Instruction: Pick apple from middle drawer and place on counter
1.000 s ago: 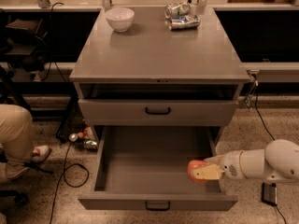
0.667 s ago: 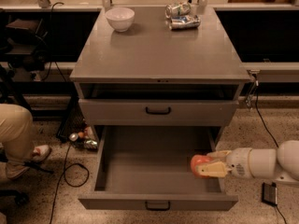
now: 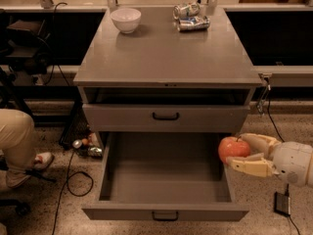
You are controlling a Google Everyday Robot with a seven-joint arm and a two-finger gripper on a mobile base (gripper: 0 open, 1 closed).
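The grey tabletop (image 3: 166,58) sits above the open drawer (image 3: 161,180). Over the drawer's right wall, the hand (image 3: 240,153) grips the apple (image 3: 233,149), one cream finger above it and one below. The apple is round and glossy red-orange, held upright with its short dark stem pointing up

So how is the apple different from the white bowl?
The apple is red-orange; the bowl is white. The apple is held in the end effector at the right edge of the open middle drawer, while the bowl sits at the back left of the counter. The apple is a closed ball with a stem; the bowl is open on top. Both are round.
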